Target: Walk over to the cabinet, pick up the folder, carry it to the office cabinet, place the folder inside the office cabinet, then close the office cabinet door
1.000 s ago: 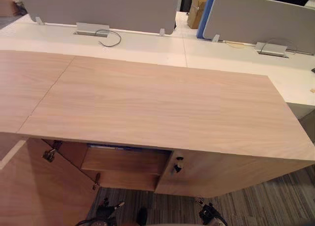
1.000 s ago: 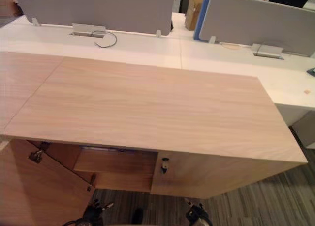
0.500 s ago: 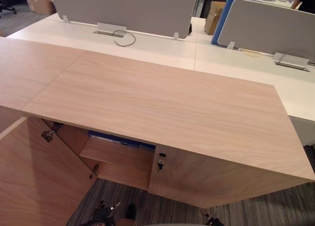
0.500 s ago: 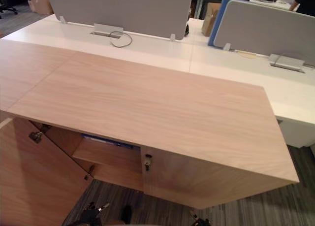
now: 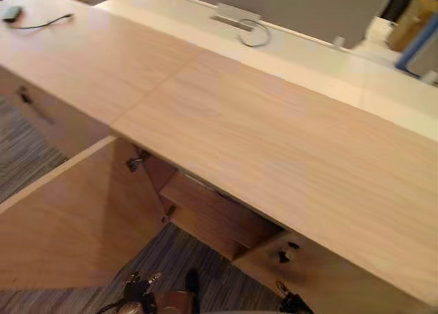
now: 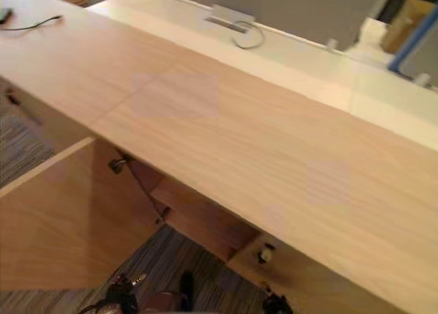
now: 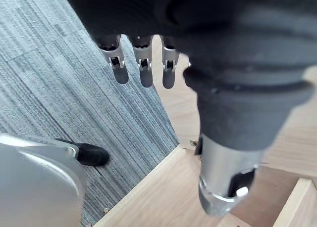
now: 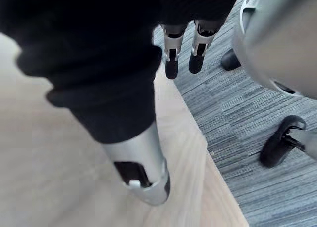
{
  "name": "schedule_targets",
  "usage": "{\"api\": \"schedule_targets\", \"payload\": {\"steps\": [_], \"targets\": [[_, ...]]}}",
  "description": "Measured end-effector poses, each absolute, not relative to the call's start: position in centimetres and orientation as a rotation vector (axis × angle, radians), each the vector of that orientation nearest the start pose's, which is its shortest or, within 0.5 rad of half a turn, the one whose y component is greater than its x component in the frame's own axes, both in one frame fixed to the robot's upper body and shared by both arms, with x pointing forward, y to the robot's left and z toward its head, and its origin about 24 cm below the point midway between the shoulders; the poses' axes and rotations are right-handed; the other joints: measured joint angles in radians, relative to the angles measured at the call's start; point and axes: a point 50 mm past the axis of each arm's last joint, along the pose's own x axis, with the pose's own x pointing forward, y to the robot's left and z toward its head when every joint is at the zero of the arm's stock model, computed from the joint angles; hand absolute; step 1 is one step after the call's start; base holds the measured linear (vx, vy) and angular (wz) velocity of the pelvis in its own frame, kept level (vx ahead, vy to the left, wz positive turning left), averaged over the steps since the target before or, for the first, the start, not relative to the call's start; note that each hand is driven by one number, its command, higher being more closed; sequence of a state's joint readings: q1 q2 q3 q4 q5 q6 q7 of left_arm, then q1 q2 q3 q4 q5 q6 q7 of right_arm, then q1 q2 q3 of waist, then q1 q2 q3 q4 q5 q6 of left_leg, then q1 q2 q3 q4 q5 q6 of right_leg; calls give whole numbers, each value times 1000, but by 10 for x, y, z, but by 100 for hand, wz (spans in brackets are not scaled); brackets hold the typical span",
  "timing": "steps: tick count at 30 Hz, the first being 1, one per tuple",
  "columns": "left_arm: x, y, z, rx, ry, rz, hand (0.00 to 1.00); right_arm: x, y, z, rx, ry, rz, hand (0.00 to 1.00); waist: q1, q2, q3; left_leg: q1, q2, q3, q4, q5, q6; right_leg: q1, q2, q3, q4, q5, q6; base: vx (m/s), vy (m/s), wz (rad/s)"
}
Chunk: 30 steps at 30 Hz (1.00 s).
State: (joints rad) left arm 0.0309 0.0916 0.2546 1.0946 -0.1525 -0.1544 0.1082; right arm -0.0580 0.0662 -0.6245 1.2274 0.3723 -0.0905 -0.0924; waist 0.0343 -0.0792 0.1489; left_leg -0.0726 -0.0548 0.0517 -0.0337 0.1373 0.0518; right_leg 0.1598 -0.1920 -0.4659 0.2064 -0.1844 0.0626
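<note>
Left hand (image 7: 142, 64) and right hand (image 8: 171, 59) hang open, empty, by the wide-open office cabinet door (image 5: 75, 225); a flat push near its free edge should shut it.

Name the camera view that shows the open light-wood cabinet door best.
The left eye view: the open light-wood cabinet door spreads across its lower left, its inner face and metal hinge both visible. The right eye view shows nearly the same. The wrist views show wood panels close up; whether they are the door is unclear.
</note>
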Motion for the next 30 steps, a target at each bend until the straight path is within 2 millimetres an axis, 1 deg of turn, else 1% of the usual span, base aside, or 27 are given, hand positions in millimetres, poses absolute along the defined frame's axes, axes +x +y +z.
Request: {"api": "schedule_targets", "payload": {"steps": [1,2,3,4,5,6,7,8,9,10,11,12,13,14,15,16,17,18,21,26,28,29,30], "targets": [[111,223,-151,-111,941,477,0,97,-179,-169,677,1027,-801,0,3,-1,0,17,-3,-8,-41,21,-3,-1,12,0,-31,5,-5,4,-72,62],[115,220,-151,-110,936,460,0,97,-179,-168,659,1028,-791,0,-1,-5,14,24,-22,-22,-60,34,-3,-3,10,-16,-60,21,-4,-54,-69,34],[116,215,-151,-117,935,448,0,98,-183,-167,646,1016,-789,0,-3,6,19,26,-25,-19,-62,20,2,5,-1,-25,-63,25,9,-77,-53,18],[115,213,-152,-121,935,445,0,100,-185,-167,639,1005,-789,0,-4,16,19,24,-22,0,-62,12,3,3,-2,-26,-65,25,10,-115,-30,-5],[115,209,-153,-114,945,423,0,102,-189,-165,623,993,-783,0,-19,32,20,23,-26,27,-62,8,1,10,-1,-42,-83,25,13,-130,8,8],[114,208,-153,-97,951,403,0,102,-191,-165,608,991,-777,0,-34,33,23,23,-29,33,-62,6,2,15,-8,-62,-90,21,15,-139,19,36],[115,208,-153,-84,952,391,0,98,-191,-166,604,1001,-780,0,-43,31,25,22,-34,42,-62,4,2,21,-18,-90,-87,14,25,-87,29,58],[115,208,-153,-76,952,382,0,93,-192,-167,601,1012,-788,0,-48,32,26,22,-38,43,-62,3,3,30,-24,-111,-83,9,29,-37,18,83],[116,207,-153,-61,951,365,0,85,-192,-168,596,1031,-802,0,-48,27,29,22,-49,42,-61,3,3,45,-38,-151,-69,-4,35,17,21,100],[117,207,-153,-63,947,366,0,82,-192,-169,588,1040,-800,0,-50,26,31,23,-60,25,-62,2,5,51,-55,-161,-36,-20,31,30,20,83],[117,207,-153,-64,947,366,0,81,-193,-169,585,1042,-799,0,-49,27,31,23,-63,21,-62,3,6,49,-54,-159,-28,-23,26,45,34,51],[117,207,-152,-62,947,365,0,86,-192,-168,571,1037,-775,0,-47,26,31,26,-69,17,-62,8,16,46,-59,-129,-4,-23,15,45,55,18],[117,210,-152,-55,945,365,0,91,-189,-167,572,1033,-755,0,-44,17,35,35,-73,15,-62,8,17,44,-61,-88,7,-20,6,44,69,13],[118,211,-152,-54,944,364,0,92,-187,-167,574,1031,-748,0,-44,12,35,39,-74,15,-62,9,14,44,-61,-69,7,-18,3,43,74,2],[117,212,-152,-50,944,363,0,94,-185,-167,580,1030,-738,0,-42,6,31,41,-75,14,-62,6,16,45,-54,-34,-9,-19,-1,35,49,-2],[117,213,-151,-49,944,366,0,95,-184,-167,582,1030,-732,0,-41,5,30,41,-74,12,-62,4,16,47,-42,-12,-36,-20,-1,31,36,-1],[117,214,-151,-49,944,367,0,95,-184,-167,582,1030,-732,0,-41,6,30,41,-74,10,-62,4,15,47,-32,-1,-51,-20,-1,16,3,4],[117,214,-151,-49,945,369,0,94,-184,-168,582,1035,-733,0,-41,6,30,42,-74,5,-61,4,15,46,-12,10,-80,-19,0,6,-34,7],[115,217,-152,-49,950,379,0,90,-184,-169,580,1054,-739,0,-40,6,26,43,-68,-6,-62,9,8,57,7,17,-94,-15,6,-4,-60,9],[113,221,-152,-83,947,426,0,84,-185,-171,586,1085,-757,0,-35,5,25,33,-42,-40,-62,24,-13,69,46,4,-95,-14,7,-46,-92,20],[114,221,-151,-83,941,423,0,82,-186,-171,583,1085,-761,0,-36,7,28,18,-41,-60,-61,33,-22,63,56,-14,-95,-14,6,-79,-48,33],[116,221,-150,-84,932,421,0,82,-187,-171,582,1085,-766,0,-38,7,34,2,-31,-54,-61,28,-16,64,54,-42,-95,-15,6,-70,-23,42],[120,221,-149,-85,917,422,0,82,-187,-171,583,1086,-769,0,-39,4,38,-3,-26,-17,-59,17,-9,64,53,-56,-96,-15,6,-49,-12,50]]}}
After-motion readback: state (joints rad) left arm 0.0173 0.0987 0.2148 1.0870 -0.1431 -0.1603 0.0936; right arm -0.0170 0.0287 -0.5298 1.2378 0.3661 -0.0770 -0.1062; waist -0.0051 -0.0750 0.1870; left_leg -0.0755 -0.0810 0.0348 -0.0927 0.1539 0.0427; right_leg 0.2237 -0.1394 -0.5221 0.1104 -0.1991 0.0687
